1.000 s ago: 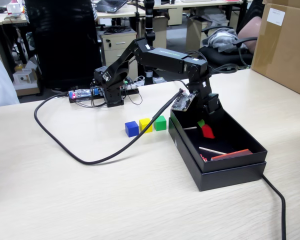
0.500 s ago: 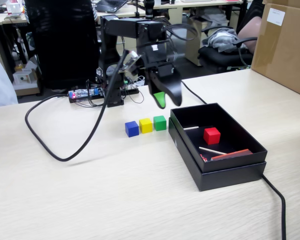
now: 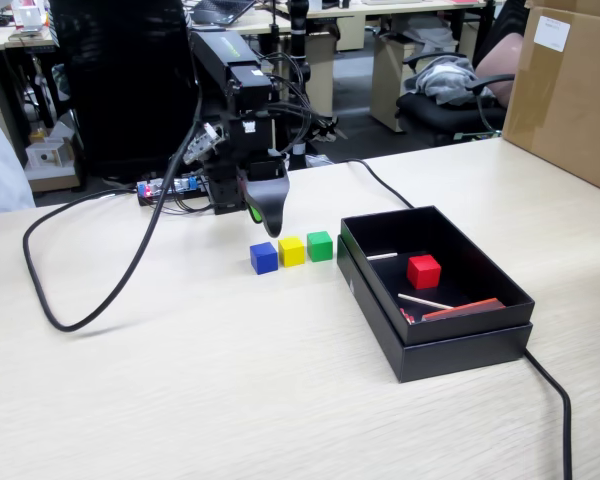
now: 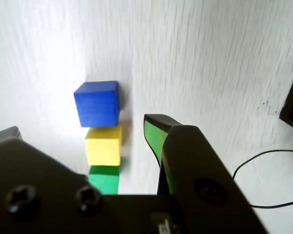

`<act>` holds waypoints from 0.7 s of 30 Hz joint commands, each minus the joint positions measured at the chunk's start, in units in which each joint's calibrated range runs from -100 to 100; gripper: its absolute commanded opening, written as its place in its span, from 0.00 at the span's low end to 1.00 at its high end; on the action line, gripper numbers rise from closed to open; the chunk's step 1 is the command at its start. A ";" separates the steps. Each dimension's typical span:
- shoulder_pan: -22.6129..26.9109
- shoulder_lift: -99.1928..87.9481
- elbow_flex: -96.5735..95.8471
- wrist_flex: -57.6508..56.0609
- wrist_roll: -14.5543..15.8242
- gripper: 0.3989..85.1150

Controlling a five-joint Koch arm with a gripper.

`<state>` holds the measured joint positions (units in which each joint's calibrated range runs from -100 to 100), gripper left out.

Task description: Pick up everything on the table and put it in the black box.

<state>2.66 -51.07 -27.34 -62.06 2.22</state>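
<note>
- Three cubes are seen in a touching column on the table [image 4: 210, 53]: the blue cube [image 4: 97, 103] farthest, the yellow cube [image 4: 103, 145] in the middle, the green cube [image 4: 103, 178] nearest.
- The gripper [image 4: 83, 127] is held spread wide, its green-padded finger [image 4: 154, 138] just right of the column.
- A thin black cable [image 4: 263, 155] is seen at the right.

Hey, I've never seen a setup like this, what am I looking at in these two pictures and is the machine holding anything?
It is a small black robot arm on a pale wooden table. One picture comes from a camera standing beside the table; the other rides on the arm's wrist and looks down past its jaws.

On the table, a blue cube, a yellow cube and a green cube sit in a row. A red cube already lies inside the black box. Black cables trail across the table.

The gripper hangs above the row with its jaws open and holds nothing.
</note>
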 commanded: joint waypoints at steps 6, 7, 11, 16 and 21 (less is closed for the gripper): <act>-1.22 8.90 -2.58 7.16 -0.73 0.58; -1.27 10.28 -2.58 7.76 -0.73 0.58; -1.42 14.98 -2.40 10.27 -1.22 0.56; -1.42 17.96 -2.58 12.60 -1.66 0.44; -1.47 19.34 -2.58 16.31 -1.76 0.15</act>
<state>1.20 -31.65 -31.63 -47.89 0.66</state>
